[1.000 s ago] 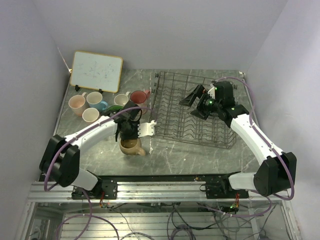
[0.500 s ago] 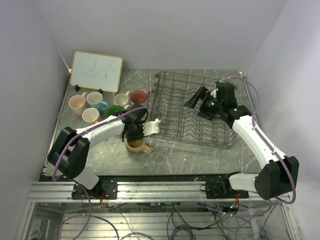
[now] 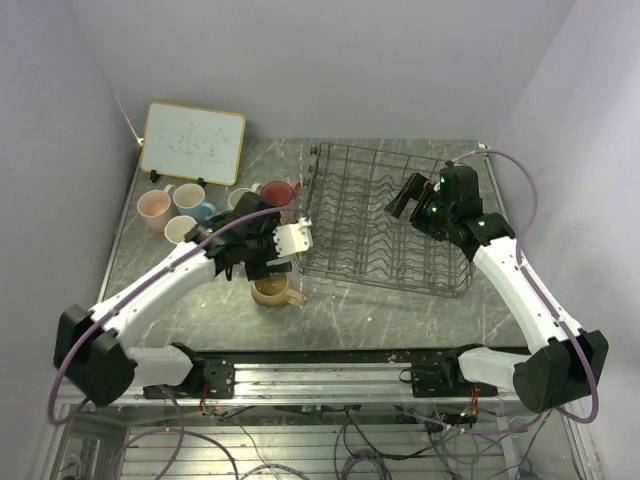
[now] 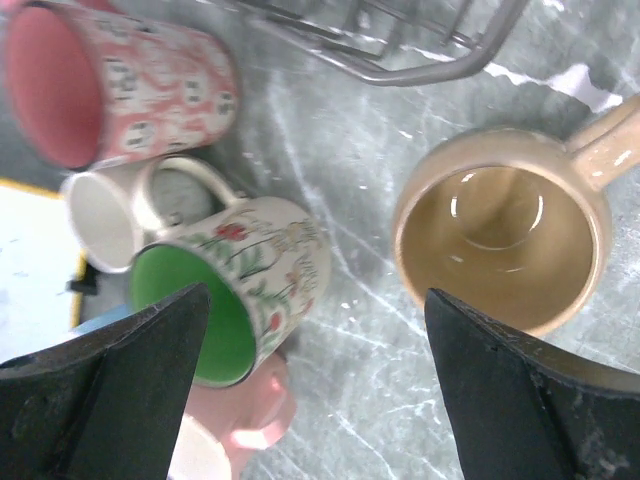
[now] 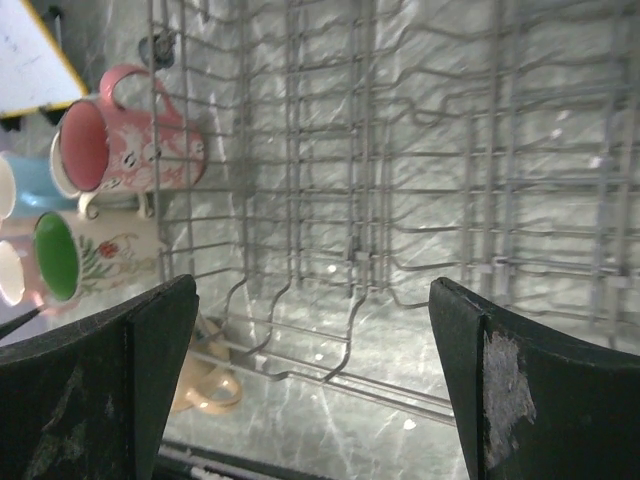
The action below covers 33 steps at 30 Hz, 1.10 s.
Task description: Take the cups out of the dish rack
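The tan cup stands upright on the table in front of the dish rack's near left corner. My left gripper hovers open above and beside it, holding nothing. Other cups cluster at the left: a dark pink-red one, a beige one with green inside, a cream-white one, a light blue one and a pale pink one. My right gripper hangs open over the rack, whose wires hold no cup.
A framed whiteboard leans at the back left behind the cups. The rack's raised wire sides stand between the two arms. Walls close in the table on the left, back and right.
My left gripper has opened and let go of the tan cup, then lifted off it. The right gripper has drifted to the right over the rack, staying open.
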Tool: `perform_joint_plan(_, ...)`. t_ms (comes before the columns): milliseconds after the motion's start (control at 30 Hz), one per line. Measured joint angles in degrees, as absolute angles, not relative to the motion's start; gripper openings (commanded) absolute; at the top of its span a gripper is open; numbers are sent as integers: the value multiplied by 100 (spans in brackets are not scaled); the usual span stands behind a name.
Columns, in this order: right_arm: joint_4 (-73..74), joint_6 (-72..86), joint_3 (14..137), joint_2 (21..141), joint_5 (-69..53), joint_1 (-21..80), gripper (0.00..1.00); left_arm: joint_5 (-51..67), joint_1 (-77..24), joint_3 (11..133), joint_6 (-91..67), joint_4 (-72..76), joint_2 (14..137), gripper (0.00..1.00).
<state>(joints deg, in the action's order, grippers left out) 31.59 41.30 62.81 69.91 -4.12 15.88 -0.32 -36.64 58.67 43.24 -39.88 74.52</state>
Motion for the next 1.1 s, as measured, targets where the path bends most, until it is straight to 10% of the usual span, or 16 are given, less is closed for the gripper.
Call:
perform_joint_plan(400,2646,3481,5212,5546,2141,1581,100,-336,-1614,4554,3575,-2211,4821,99)
perform_joint_plan(1100,-456,1658,1487,3433,3234,1581,100,14,-336,1837,576,40,4095,94)
